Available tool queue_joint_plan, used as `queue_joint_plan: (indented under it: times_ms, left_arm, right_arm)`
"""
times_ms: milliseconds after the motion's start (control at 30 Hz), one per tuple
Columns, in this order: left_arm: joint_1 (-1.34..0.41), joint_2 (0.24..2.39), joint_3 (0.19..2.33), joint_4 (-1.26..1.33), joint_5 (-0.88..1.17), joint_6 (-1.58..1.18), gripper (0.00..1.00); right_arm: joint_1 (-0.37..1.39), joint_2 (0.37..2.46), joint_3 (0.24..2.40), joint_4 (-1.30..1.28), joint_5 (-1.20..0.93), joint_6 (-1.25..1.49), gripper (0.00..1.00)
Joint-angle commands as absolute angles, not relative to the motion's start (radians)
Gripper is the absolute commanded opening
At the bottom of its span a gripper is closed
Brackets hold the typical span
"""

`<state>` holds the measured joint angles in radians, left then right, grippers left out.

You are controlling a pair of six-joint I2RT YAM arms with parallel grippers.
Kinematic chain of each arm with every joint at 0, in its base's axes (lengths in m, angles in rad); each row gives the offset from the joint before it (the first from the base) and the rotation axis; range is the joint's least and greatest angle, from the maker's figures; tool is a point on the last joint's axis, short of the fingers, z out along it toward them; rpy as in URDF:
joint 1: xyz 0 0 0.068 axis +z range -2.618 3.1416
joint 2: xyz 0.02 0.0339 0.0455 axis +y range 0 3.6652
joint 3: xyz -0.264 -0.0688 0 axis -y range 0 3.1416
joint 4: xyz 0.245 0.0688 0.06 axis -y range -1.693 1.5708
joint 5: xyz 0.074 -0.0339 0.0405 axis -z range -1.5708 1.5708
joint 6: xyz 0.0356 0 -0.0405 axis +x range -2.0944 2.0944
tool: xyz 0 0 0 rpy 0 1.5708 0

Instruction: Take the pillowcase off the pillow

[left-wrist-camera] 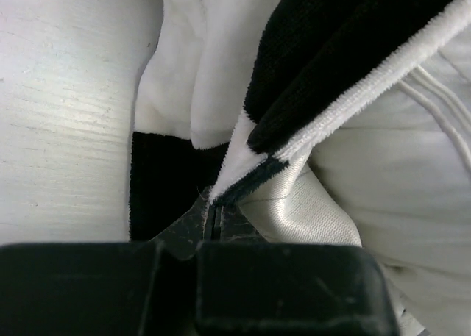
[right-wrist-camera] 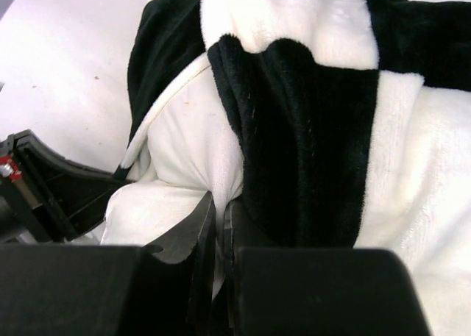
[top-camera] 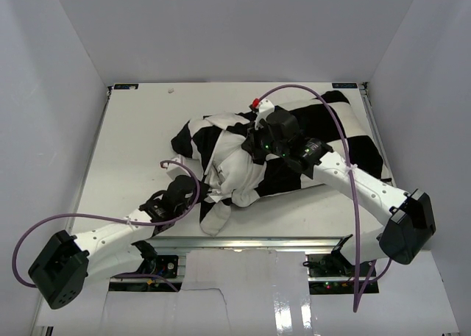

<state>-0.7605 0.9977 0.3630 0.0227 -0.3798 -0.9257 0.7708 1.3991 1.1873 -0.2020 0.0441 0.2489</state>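
Black plastic jaws of the left gripper [left-wrist-camera: 213, 220] stand pressed together at the bottom of the left wrist view. They pinch the hemmed corner of the pillowcase [left-wrist-camera: 346, 49], a white edge with dark trim. In the overhead view that gripper sits lower centre-left on the pale worktop [top-camera: 140, 145], touching the cover's near white tail. Farther up, the right gripper [top-camera: 259, 141] rests on the crumpled pillowcase, which sprawls from the centre to the right of the frame. Its jaws are closed too, nipping a white fold [right-wrist-camera: 199, 167] beside a black plush square. Whether that fold belongs to the cover I cannot tell.
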Motion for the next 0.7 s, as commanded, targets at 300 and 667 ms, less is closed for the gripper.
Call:
queue_joint_plan:
  times_ms: [300, 667]
  left_arm:
    - [-0.575, 1.152, 0.477, -0.018, -0.285, -0.824, 0.01]
    - [-0.575, 1.002, 0.589, -0.032, 0.043, -0.634, 0.85]
  right_arm:
    - [0.723, 1.163, 1.102, -0.117, -0.201, 0.172, 0.08]
    - [0.723, 1.114, 0.905, -0.012, -0.276, 0.186, 0.08]
